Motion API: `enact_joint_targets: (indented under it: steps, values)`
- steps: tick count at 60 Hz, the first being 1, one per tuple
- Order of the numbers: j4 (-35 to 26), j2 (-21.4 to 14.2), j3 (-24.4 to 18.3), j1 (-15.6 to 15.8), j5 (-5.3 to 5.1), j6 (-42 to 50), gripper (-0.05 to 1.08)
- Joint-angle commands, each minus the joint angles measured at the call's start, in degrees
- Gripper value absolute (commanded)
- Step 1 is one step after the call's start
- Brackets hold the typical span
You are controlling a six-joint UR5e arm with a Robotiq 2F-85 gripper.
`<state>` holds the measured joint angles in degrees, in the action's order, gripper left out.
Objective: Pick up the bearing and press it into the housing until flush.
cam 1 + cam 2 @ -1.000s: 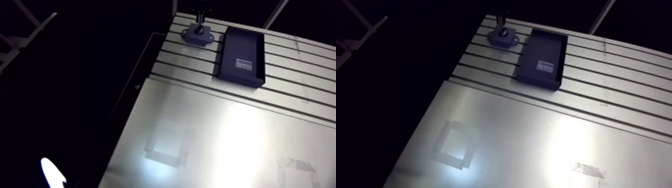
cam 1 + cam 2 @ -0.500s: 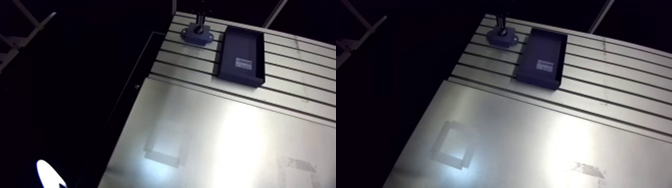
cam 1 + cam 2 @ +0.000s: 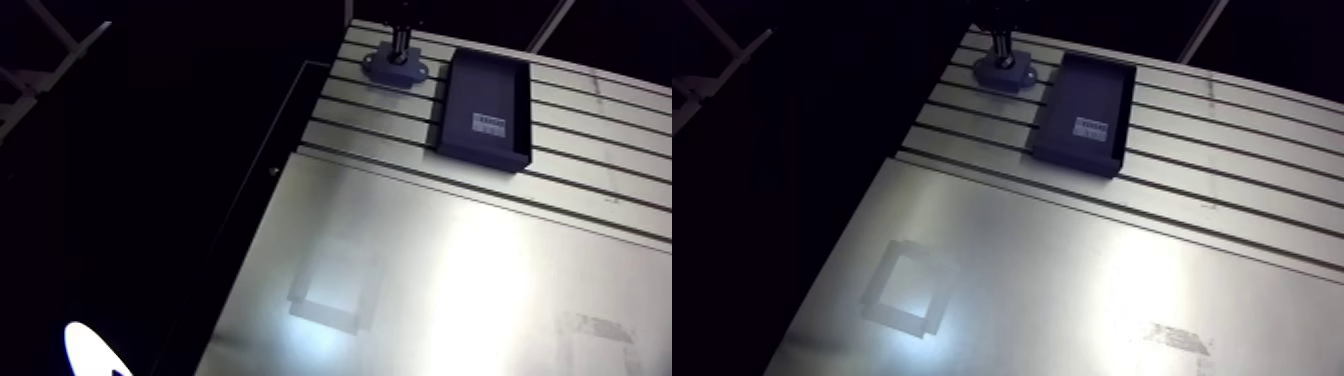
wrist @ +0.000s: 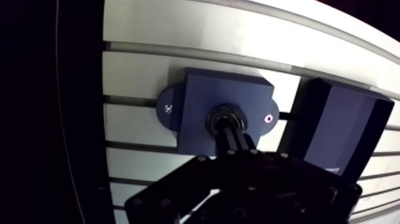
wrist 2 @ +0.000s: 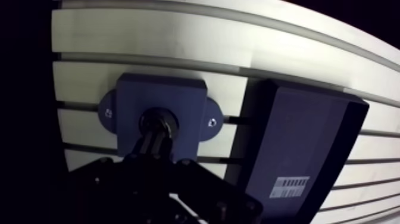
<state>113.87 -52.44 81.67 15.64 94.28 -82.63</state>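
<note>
A dark blue housing (image 4: pixel 196 98) with two screwed side ears sits on the slotted table, near its far left edge in the arm view (image 3: pixel 393 70). A dark bearing ring (image 4: pixel 215 117) sits in the housing's central bore. My gripper (image 4: pixel 228 127) comes straight down onto it. Its fingers (image 5: pixel 153 138) are pressed together into one narrow column, and their tips rest on the bearing's middle. How deep the bearing sits in the bore is hidden by the fingers.
A dark blue rectangular tray (image 3: pixel 483 108) with a white label lies right beside the housing (image 5: pixel 297 143). The slotted aluminium table (image 3: pixel 600 130) gives way to a smooth metal plate (image 3: pixel 450 280) nearer the camera. The table's edge runs just beyond the housing.
The arm view has shifted slightly, so the camera moved a little. The gripper stays on the housing, and the tray has not moved.
</note>
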Motion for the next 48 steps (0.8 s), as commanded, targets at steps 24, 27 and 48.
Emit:
enact_joint_targets:
  steps: [24, 27, 48]
  values:
    - [0.26, 0.46, 0.11, 0.01, 0.07, -0.03, 1.0]
    - [0.26, 0.54, 0.11, 0.01, 0.07, -0.03, 1.0]
    - [0.26, 0.55, 0.04, -0.07, 0.07, -0.03, 1.0]
